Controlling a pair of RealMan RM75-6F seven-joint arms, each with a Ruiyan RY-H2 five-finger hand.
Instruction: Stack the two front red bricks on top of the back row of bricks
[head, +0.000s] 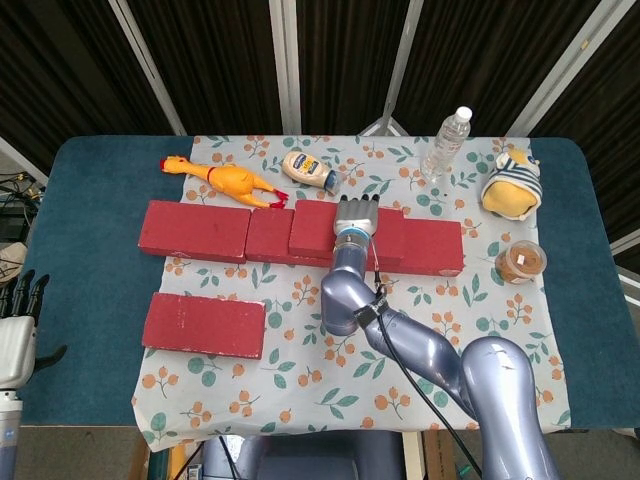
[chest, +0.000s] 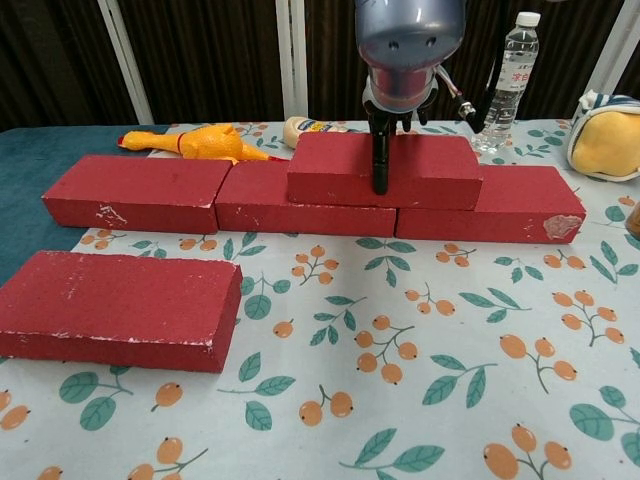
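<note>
Now my right hand (head: 355, 217) lies on the stacked red brick (chest: 335, 168) that sits on top of the back row of red bricks (head: 195, 230), with its fingers over the top and its thumb (chest: 380, 160) down the front face, and it is opening to let go of that brick. Down at the front left, the other flat red brick (head: 204, 325) lies alone on the flowery cloth (head: 300, 380). My left hand (head: 17, 322) hangs off the table's left side, fingers apart, holding nothing.
</note>
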